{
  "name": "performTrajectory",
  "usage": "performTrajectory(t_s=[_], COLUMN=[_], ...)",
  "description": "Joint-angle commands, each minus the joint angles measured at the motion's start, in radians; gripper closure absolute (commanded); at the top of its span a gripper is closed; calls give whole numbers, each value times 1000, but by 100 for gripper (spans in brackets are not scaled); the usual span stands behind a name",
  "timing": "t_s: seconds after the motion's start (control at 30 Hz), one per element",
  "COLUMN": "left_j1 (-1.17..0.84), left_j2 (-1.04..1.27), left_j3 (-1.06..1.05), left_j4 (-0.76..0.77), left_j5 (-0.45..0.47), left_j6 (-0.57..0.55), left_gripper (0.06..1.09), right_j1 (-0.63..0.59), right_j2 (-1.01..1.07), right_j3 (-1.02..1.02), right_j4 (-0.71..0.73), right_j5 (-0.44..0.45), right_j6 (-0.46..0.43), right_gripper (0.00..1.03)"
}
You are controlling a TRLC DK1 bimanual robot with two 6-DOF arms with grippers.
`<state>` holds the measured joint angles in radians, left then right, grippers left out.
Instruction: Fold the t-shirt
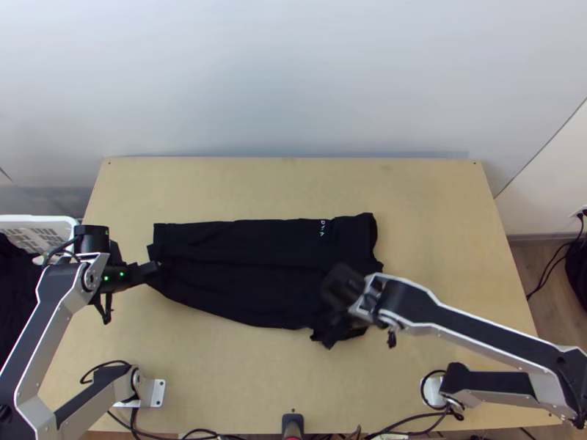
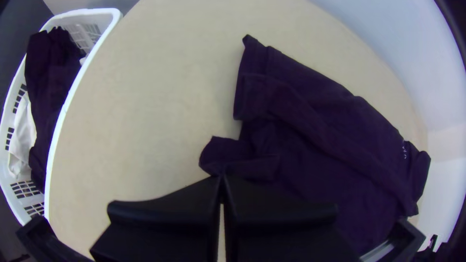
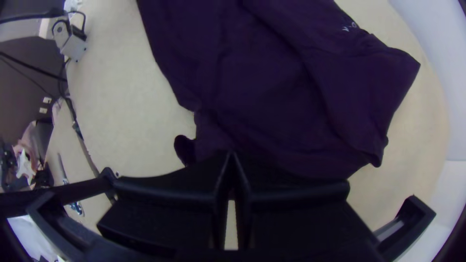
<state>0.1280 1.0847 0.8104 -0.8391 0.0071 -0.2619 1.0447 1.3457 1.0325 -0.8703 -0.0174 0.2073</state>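
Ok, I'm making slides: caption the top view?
Left gripper and right gripper near opposite ends of a black t-shirt.

Small white lettering (image 1: 322, 228) marks a black T-shirt (image 1: 242, 275) on a light wooden tabletop (image 1: 433, 227), running in a short line on the side toward the tabletop's far edge, right of its middle. The characters are too small to read reliably.
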Motion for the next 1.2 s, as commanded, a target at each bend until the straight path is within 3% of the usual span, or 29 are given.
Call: performTrajectory(t_s=[0.0,0.1,0.43,0.83,1.17], left_j1=[-53,-67,-14,51,-11], left_j2=[-9,-31,-28,187,408], left_j3=[7,-22,-13,210,415], left_j4=[-86,-138,-77,55,89], left_j5=[51,116,117,77,45], left_j6=[-30,-19,-16,-111,-174], left_gripper=[105,105,105,105,105], right_j1=[-137,-189,-391,-531,-603], right_j2=[-43,-49,-28,90,345], right_j3=[32,41,124,190,445], right_j4=[-18,-18,-16,36,71], right_j5=[-19,-26,-47,-50,-50], right_j6=[0,1,-49,-85,-103], right_gripper=[100,100,100,100,100])
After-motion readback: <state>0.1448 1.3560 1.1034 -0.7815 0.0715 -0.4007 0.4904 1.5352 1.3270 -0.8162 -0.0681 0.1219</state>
